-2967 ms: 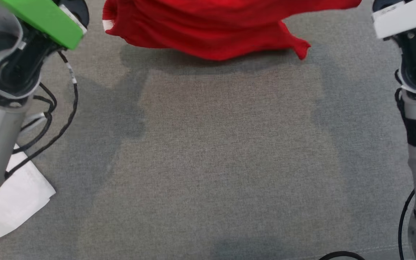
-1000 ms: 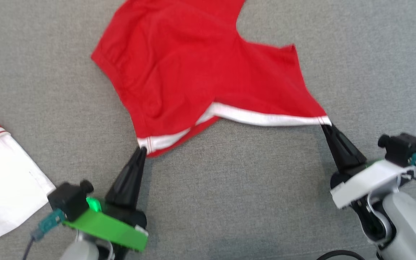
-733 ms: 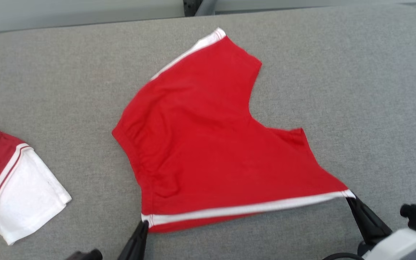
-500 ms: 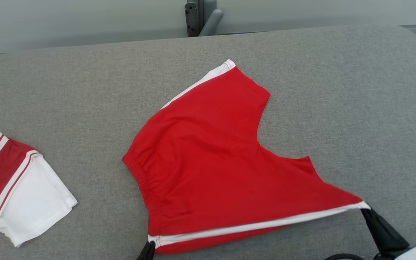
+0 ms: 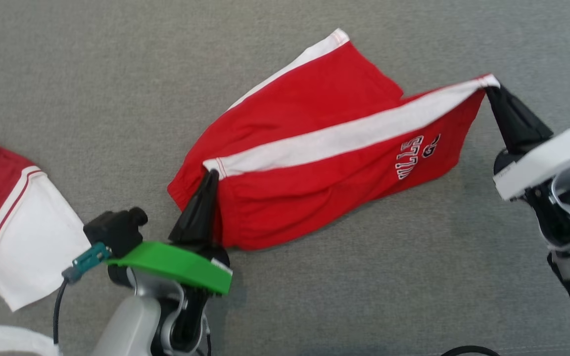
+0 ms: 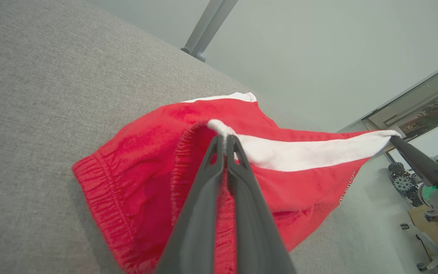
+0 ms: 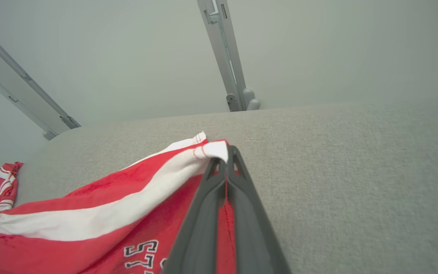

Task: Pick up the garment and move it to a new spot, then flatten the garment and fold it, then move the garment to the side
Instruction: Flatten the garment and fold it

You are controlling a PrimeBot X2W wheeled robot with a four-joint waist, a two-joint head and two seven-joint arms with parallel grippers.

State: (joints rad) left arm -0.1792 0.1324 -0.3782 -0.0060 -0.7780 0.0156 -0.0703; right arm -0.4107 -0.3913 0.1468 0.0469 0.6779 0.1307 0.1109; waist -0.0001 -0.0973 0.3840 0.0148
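Since half a second ago, the striped hem of the red shorts [image 5: 324,193] has been carried up and over the far leg, so that the printed face now shows; the head camera has also tilted down.

The grey padded surface [image 5: 364,296] lies under both grippers. The shorts rest on it, stretched between the two grippers, with the far leg reaching beyond their fingertips. A second red-and-white garment [image 5: 18,232] lies well outside the left gripper. The left gripper [image 5: 212,172] is pinched tight on the waistband end of the white stripe [image 5: 339,136]. The right gripper [image 5: 489,89] is clamped likewise on the stripe's leg-hem corner. The lettering [image 5: 411,158] sits just inside the right gripper.

Risk, as a judgement: each grip takes only a small corner, so strong tension may pull the cloth free. The lifted layer sags between the grippers, so an uneven release would lay the fold askew. The gathered waistband beside the left gripper may trap a crease.
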